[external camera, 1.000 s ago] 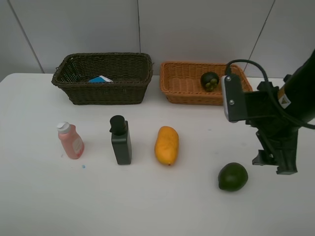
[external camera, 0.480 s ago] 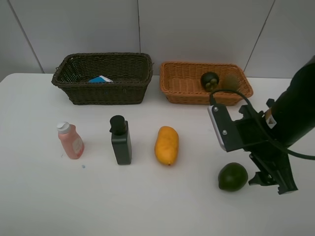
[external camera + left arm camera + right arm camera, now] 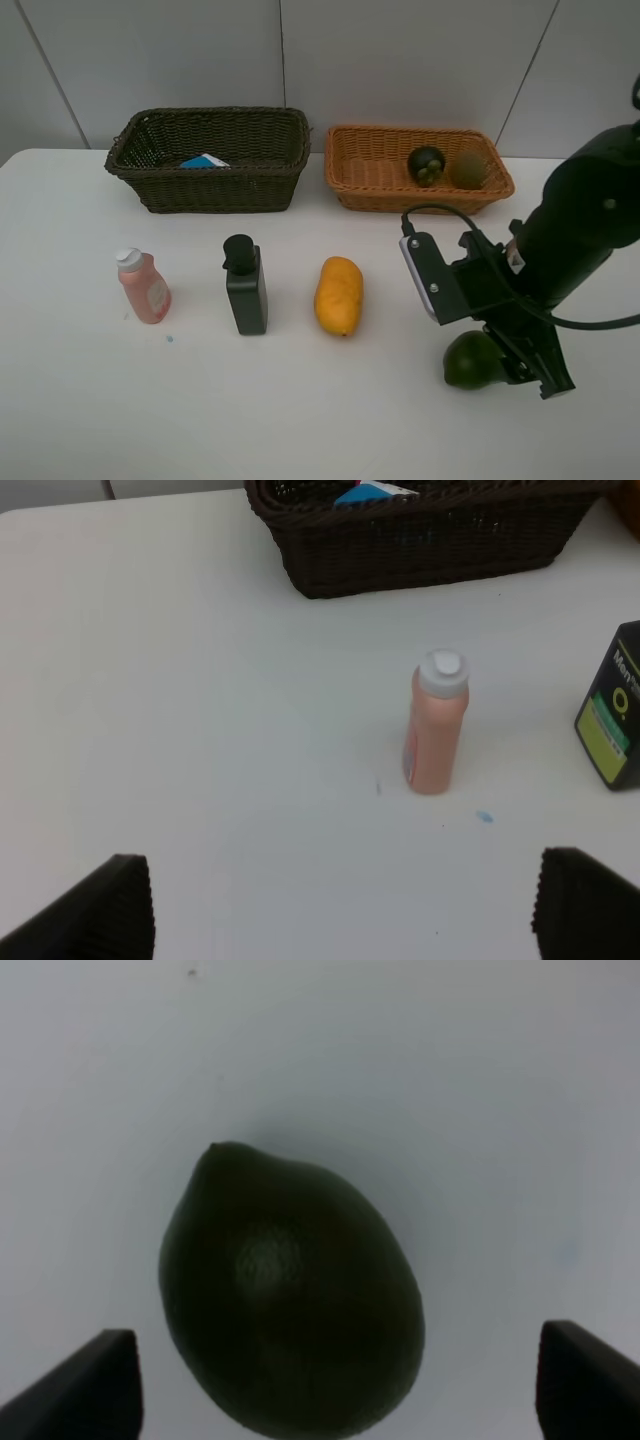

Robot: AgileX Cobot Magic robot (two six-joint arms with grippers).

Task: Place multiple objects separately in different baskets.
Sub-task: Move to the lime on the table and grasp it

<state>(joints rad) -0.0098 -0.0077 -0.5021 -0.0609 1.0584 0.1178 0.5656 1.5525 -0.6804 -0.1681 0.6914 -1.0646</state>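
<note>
Two baskets stand at the back of the white worktop [image 3: 80,400] in the high view. You have the dark brown basket [image 3: 150,190] on the left with a blue-and-white item [image 3: 204,161] inside. The orange basket [image 3: 365,192] sits just beside it on the right, with the mangosteen [image 3: 427,164] and the kiwi [image 3: 468,168] side by side at its right end. In front, in a row and apart from each other, you see the pink bottle [image 3: 144,287] and the black pump bottle [image 3: 245,286], both upright, and the mango [image 3: 338,295] lying on its side. Farther right and nearer the front lies the lime [image 3: 468,360], partly covered by your right gripper [image 3: 525,372], which is low over the worktop. Your left gripper does not show here.

In the left wrist view, your left gripper [image 3: 345,920] is released: its jaws stand wide apart with only bare worktop between them. Ahead of it the pink bottle stands upright with its white cap on, and a small blue speck [image 3: 484,817] lies near its base. The black pump bottle shows at the edge, and the dark brown basket sits beyond.

In the right wrist view, the lime lies on the worktop between your right gripper's fingertips [image 3: 80,1385]. A strip of worktop shows between each tip and the fruit, so this gripper is released too and grasps nothing.
</note>
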